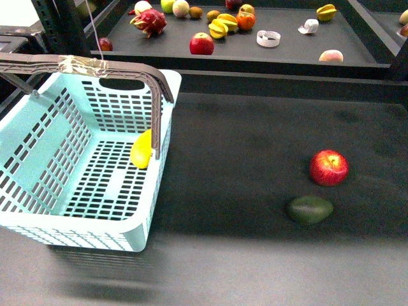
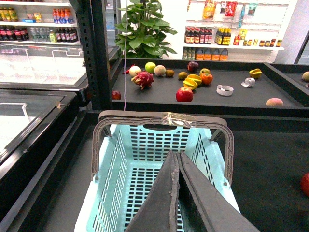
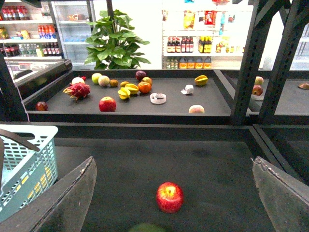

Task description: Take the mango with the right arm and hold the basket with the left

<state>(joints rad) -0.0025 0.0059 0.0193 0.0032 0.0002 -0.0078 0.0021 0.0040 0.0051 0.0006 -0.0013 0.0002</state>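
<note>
Mango point(image 1: 141, 150), smooth and oval, lies in slotted plastic basket point(image 1: 38, 153); left end effector point(image 2: 176, 193) pressed together, right end effector point(image 3: 174, 193) spread.

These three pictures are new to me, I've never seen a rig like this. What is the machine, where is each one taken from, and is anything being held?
It is a two-armed robot at a dark table. The front view looks out from its body: a light-blue basket with a yellow mango inside, plus a red apple and an avocado on the table. The other two come from cameras on the wrists. The left gripper is shut above the basket, holding nothing. The right gripper is open and empty above the apple.
</note>
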